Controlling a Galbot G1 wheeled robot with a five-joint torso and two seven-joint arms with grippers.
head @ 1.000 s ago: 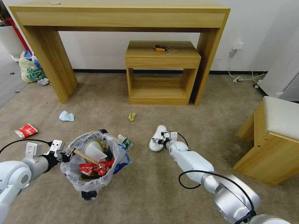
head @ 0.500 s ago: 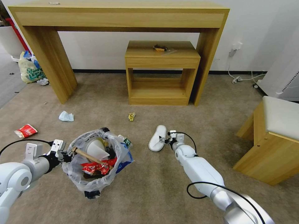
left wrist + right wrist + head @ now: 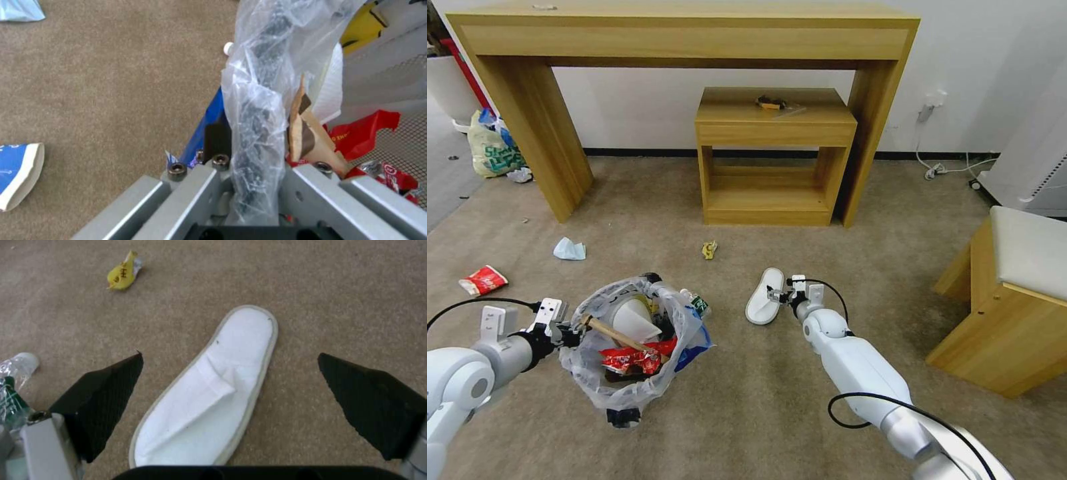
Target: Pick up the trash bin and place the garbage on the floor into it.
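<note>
Step in hand: picking the white slipper [image 3: 764, 305] off the floor. Right hand [image 3: 781, 295] sits low at the slipper's right edge, fingers spread wide; in the right wrist view the slipper [image 3: 213, 390] lies flat on the carpet between the two black pads [image 3: 104, 396], not yet gripped.

Left hand [image 3: 564, 331] is clamped on the near-left rim of the trash bin [image 3: 630, 347], pinching the liner bag [image 3: 262, 110], and holds it just left of the slipper. Bin already carries a red wrapper [image 3: 627, 360], stick and white paper.

Next move, as I judge it: drop onto the slipper, close across its width, lift, swing left over the bin.

Still on the floor: yellow wrapper [image 3: 710, 249], tissue [image 3: 569, 249], red carton [image 3: 483, 280], bottle [image 3: 696, 305] beside the bin.
</note>
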